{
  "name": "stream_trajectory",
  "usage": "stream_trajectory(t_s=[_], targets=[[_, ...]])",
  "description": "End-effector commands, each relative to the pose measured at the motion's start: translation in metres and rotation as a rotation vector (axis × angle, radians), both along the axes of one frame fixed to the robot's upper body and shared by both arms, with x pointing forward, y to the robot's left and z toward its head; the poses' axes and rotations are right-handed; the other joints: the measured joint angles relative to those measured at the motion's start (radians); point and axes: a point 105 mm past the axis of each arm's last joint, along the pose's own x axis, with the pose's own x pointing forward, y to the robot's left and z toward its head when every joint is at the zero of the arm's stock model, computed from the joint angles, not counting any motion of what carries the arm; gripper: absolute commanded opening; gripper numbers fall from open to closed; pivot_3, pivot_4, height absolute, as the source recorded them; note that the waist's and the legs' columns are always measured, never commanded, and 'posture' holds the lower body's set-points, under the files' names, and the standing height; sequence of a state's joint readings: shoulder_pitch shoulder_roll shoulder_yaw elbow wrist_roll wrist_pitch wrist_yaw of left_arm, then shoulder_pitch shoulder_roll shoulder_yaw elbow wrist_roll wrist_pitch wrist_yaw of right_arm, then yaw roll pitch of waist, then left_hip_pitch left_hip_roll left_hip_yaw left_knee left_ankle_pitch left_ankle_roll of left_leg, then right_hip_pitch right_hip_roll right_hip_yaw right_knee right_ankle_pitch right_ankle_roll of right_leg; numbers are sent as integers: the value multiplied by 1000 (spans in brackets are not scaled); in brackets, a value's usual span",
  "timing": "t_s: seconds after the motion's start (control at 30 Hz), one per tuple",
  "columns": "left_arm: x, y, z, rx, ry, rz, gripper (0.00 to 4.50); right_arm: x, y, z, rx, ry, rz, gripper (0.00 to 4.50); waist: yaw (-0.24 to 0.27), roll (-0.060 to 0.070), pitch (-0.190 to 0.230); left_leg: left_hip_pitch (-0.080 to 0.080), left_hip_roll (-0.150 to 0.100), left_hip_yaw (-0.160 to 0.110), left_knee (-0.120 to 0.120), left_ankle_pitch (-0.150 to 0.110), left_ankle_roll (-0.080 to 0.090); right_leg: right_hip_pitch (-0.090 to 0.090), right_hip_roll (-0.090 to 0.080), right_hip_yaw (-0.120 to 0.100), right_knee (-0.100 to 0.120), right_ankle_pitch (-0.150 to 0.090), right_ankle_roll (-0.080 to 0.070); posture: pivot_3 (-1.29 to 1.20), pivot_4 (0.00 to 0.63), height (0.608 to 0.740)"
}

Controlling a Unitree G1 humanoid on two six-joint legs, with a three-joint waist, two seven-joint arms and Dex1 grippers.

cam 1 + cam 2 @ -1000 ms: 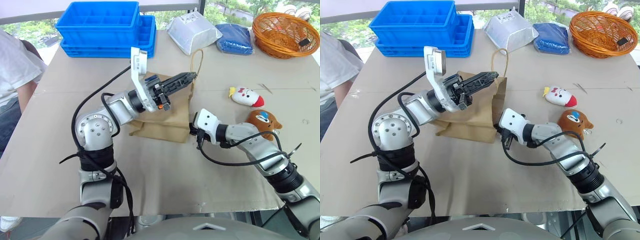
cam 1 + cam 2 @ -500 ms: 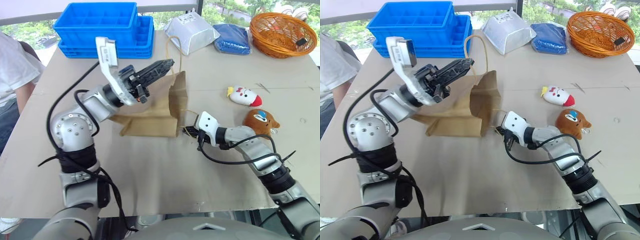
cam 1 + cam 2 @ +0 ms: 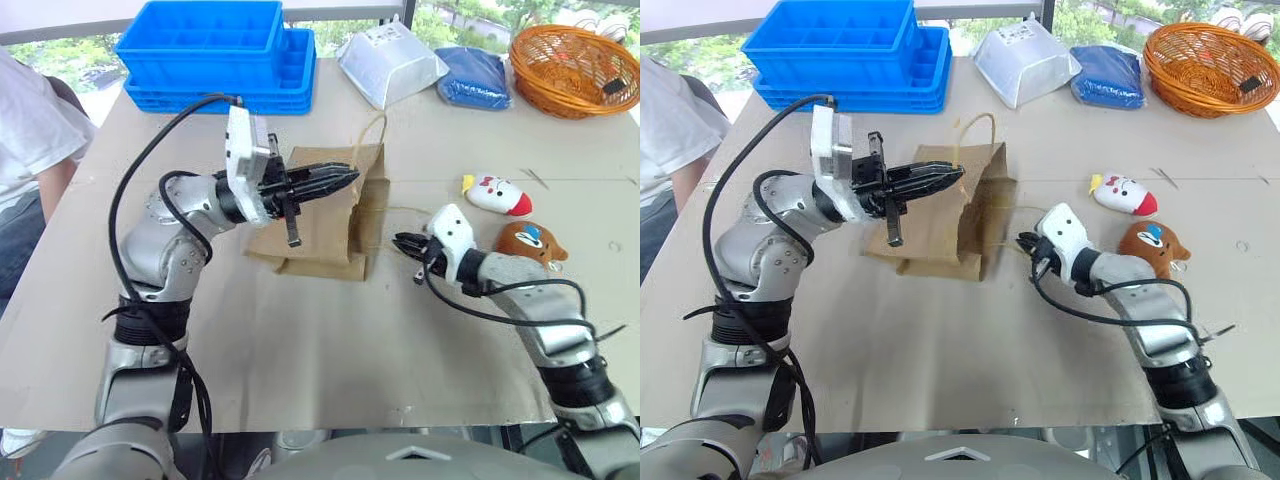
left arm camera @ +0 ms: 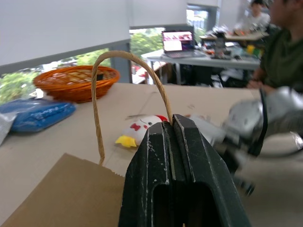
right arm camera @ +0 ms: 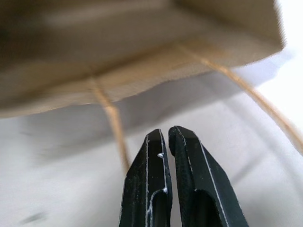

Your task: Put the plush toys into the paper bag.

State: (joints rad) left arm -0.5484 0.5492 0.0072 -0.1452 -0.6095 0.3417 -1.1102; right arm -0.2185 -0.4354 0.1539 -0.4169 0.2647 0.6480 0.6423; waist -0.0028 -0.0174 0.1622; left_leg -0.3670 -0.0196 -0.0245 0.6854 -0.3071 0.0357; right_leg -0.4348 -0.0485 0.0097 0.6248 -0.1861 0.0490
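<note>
the paper bag (image 3: 330, 215) lies on the desk (image 3: 300, 340) with its mouth toward the plush toys. the left gripper (image 3: 350, 178) hovers over the bag, jaws clenched on one cord handle (image 4: 128, 85), which loops up around them. the right gripper (image 3: 398, 241) sits just beside the bag's mouth, jaws clenched with nothing visibly between them, the other handle (image 5: 113, 127) close in front. the white toy (image 3: 495, 194) and brown toy (image 3: 530, 242) rest on the desk right of the bag, near each other.
</note>
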Motion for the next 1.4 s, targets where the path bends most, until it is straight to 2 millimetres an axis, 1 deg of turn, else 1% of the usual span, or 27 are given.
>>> stream_trajectory(t_s=[0.03, 0.07, 0.1, 0.17, 0.23, 0.27, 0.33, 0.4, 0.43, 0.47, 0.53, 0.63, 0.67, 0.7, 0.77, 0.83, 0.9, 1.0, 1.03, 1.07, 1.13, 1.2, 1.23, 1.27, 1.3, 1.33, 1.4], targets=[[-2, -7, 1, 12, -72, -46, 0, -17, 3, 32, 90, -36, 65, 598, -8, 0, 0, 0, 0, 0, 0, 0, 0, 0, 0, 0, 0, 0, 0, 0, 150, 740], [-3, -8, -3, 21, -75, -63, 0, -21, 5, 37, 99, -48, 81, 709, -7, 0, 0, 0, 1, 0, 0, -2, 4, 0, 0, 0, 0, 0, 0, 0, 150, 740], [-4, -9, -6, 31, -79, -75, 0, -22, 5, 42, 108, -75, 77, 1270, -9, 0, 0, 1, 0, 0, 0, -3, 5, 0, 0, -1, 1, 0, 0, 0, 150, 740], [-7, -10, -10, 30, -71, -104, 0, -24, 6, 54, 147, -124, 67, 2177, -11, 0, 0, 1, 1, 0, 0, -3, 5, 0, 1, -1, 1, 0, 0, 0, 150, 740], [-11, -11, -9, 18, -65, -139, 0, -30, 4, 65, 186, -148, 62, 3069, -9, 0, 0, 0, 1, 0, 0, -3, 5, 0, 1, -1, 1, 0, 0, 0, 150, 740], [-14, -11, -8, 18, -69, -161, 0, -32, -1, 70, 196, -163, 46, 3579, -9, 0, 0, 0, 1, -1, 0, -3, 5, 0, 1, -1, 1, 0, 0, 0, 150, 740], [-16, -12, -7, 26, -74, -190, 0, -36, -11, 78, 193, -198, 4, 3579, -5, 0, 0, 0, 1, -1, 0, -3, 5, 0, 1, -2, 1, 0, 0, 0, 150, 740], [-16, -12, -4, 27, -85, -197, 0, -39, -31, 80, 114, -232, -77, 3579, 0, 0, 0, 0, 0, -2, 0, -3, 5, 1, 0, -2, 0, 0, 0, 0, 150, 740], [-15, -13, 0, 14, -87, -193, 0, -41, -44, 80, 81, -229, -127, 3579, 0, 0, 0, -1, 0, -2, 1, -3, 5, 1, 0, -2, 0, 0, 1, 0, 150, 740], [-15, -14, 2, 8, -90, -193, 0, -42, -64, 78, 2, -213, -198, 3579, 3, 0, 0, -1, 0, -2, 1, -3, 6, 1, 0, -2, 0, 0, 1, 0, 150, 740], [-15, -16, 4, 1, -92, -196, 0, -44, -89, 78, -103, -193, -279, 3579, 8, 1, 1, -1, -1, -2, 1, -3, 6, 1, -1, -2, -1, 0, 1, 0, 150, 740], [-18, -21, 7, -19, -97, -214, 0, -43, -124, 68, -213, -101, -395, 3579, 8, 1, 1, 1, -1, 0, 1, -4, 7, 2, 0, -1, -1, 0, 1, 0, 150, 740], [-19, -23, 8, -20, -102, -223, 0, -43, -134, 62, -261, -70, -423, 3579, 9, 1, 1, 1, 0, 0, 1, -4, 7, 2, 0, -1, 0, 0, 1, 0, 150, 740], [-21, -24, 4, 9, -119, -237, 0, -40, -144, 48, -356, -31, -431, 3579, 9, 1, 1, 1, 0, -1, 1, -4, 7, 2, 1, -2, 0, 0, 1, 0, 150, 740], [-21, -26, -2, 36, -128, -246, 0, -33, -156, 30, -509, -11, -424, 3579, 7, 1, 1, 1, 0, 0, 1, -4, 7, 2, 1, -1, 0, 0, 1, 0, 150, 740], [-20, -25, -3, 37, -123, -246, 0, -19, -166, 18, -493, 49, -465, 3579, -2, -1, 1, 2, 0, 3, 1, -3, 7, 2, 1, 1, 0, 0, 1, 0, 150, 740], [-21, -25, -2, 34, -123, -238, 0, -7, -169, 7, -478, 100, -482, 3579, -7, -1, 2, 2, 1, 4, 2, -3, 7, 3, 1, 2, -1, -1, 1, 0, 150, 740], [-21, -22, 0, 20, -118, -204, 0, -4, -172, -8, -534, 161, -454, 3579, -10, -1, 2, 3, 2, 5, 1, -3, 7, 3, 2, 4, -1, 0, 1, 0, 150, 740], [-21, -20, 0, 14, -113, -190, 0, -3, -173, -10, -531, 178, -455, 3068, -9, -1, 2, 3, 2, 4, 1, -3, 7, 3, 2, 3, -1, 0, 1, 0, 150, 740], [-21, -18, -1, 12, -111, -177, 0, -3, -173, -10, -522, 190, -457, 2849, -10, -1, 2, 3, 2, 4, 1, -3, 7, 3, 2, 3, -1, 0, 1, 0, 150, 740], [-22, -15, -3, 13, -102, -156, 0, -2, -174, -9, -519, 191, -456, 1842, -9, -1, 2, 3, 3, 4, 1, -3, 7, 3, 2, 3, -1, 0, 1, 0, 150, 740], [-23, -13, -4, 5, -88, -142, 0, -3, -175, -8, -528, 184, -447, 1019, -8, -2, 2, 3, 3, 4, 2, -4, 7, 3, 2, 3, -1, 0, 1, 0, 150, 740], [-22, -12, -5, -6, -76, -134, 0, -3, -174, -7, -529, 172, -435, 472, -7, -2, 2, 3, 3, 4, 2, -4, 7, 3, 2, 3, -1, 0, 1, 0, 150, 740], [-22, -11, -5, -13, -68, -128, 0, -4, -174, -5, -522, 161, -429, 121, -7, -2, 1, 3, 3, 4, 2, -4, 7, 3, 2, 3, -1, 0, 1, 0, 150, 740], [-22, -10, -5, -20, -62, -124, 0, -4, -171, 1, -501, 139, -416, 45, -7, -2, 1, 3, 3, 4, 2, -4, 7, 3, 2, 3, -1, 0, 1, 0, 150, 740], [-22, -9, -5, -28, -54, -119, 0, -5, -164, 11, -454, 97, -383, 45, -5, -2, 2, 3, 3, 4, 2, -4, 7, 3, 2, 3, -1, 0, 1, 0, 150, 740], [-20, -8, -5, -22, -52, -107, 0, -12, -138, 39, -307, 12, -270, 45, -4, -2, 2, 3, 3, 4, 2, -4, 7, 3, 2, 2, -1, 0, 1, 0, 150, 740]])
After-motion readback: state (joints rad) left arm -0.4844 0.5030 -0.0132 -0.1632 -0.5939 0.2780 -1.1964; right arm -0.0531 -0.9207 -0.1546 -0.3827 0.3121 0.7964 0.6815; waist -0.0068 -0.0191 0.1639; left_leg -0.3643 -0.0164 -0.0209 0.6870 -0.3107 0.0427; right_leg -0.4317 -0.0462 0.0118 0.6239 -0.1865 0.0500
